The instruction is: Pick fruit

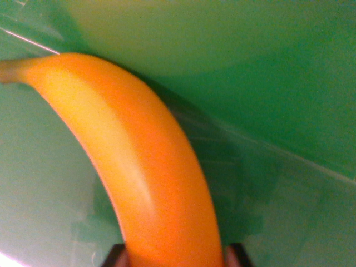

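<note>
A banana (139, 167) fills the middle of my wrist view, curving from its greenish stem tip at the wrist view's left edge down to the bottom edge, where it passes between the two dark fingertips (115, 257) of my gripper (175, 258). One tip shows on each side of the fruit, close against its skin, so my jaws stand about a banana's width apart with the fruit between them; I cannot tell whether they are pressing it. Behind the banana lies a green surface (278, 83), crossed by a pale diagonal edge running toward the wrist view's right. Open green room spreads above and to the right of the banana; less remains on its left
</note>
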Available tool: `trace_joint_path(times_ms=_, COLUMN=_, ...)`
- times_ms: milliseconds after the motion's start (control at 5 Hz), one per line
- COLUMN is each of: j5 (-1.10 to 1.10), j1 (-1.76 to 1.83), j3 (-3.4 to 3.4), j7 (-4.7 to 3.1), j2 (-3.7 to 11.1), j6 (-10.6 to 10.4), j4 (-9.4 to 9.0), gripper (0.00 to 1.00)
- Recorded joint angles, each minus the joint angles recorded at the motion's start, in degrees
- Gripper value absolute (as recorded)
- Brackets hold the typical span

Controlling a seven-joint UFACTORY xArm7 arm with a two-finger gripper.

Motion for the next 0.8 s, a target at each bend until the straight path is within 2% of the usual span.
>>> trace_joint_path(times_ms=600, j5=-0.02, j1=0.01, j3=0.0, j7=-0.01, j2=-0.35, j6=0.7, j4=0.36, gripper=1.0)
trace_joint_path(times_ms=800, j5=-0.05, j1=0.02, j3=0.0, j7=-0.02, j2=-0.89, j6=1.8, j4=0.92, gripper=1.0)
